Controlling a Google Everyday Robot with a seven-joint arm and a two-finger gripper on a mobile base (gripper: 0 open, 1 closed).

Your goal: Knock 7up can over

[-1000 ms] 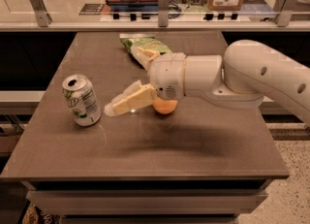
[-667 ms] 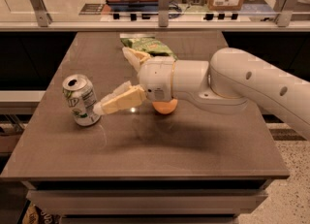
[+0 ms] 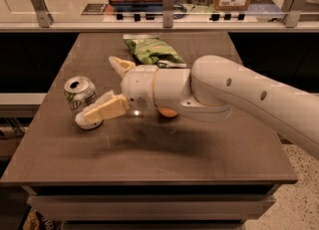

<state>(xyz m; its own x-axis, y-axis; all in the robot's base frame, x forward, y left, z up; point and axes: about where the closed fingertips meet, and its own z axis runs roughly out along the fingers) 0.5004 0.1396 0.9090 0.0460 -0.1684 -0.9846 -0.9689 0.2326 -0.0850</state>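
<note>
No text legible; end effector (image 3: 100,88) beside 7up can (image 3: 79,94).

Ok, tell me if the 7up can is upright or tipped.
Upright: the 7up can stands on its base, top facing up, with the open gripper beside it.

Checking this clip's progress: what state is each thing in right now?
Can: standing, not tipped.
Tool: open, one finger in front of the can.
Bag: lying flat, behind the arm.
Orange: on the table, mostly hidden under the arm.
</note>
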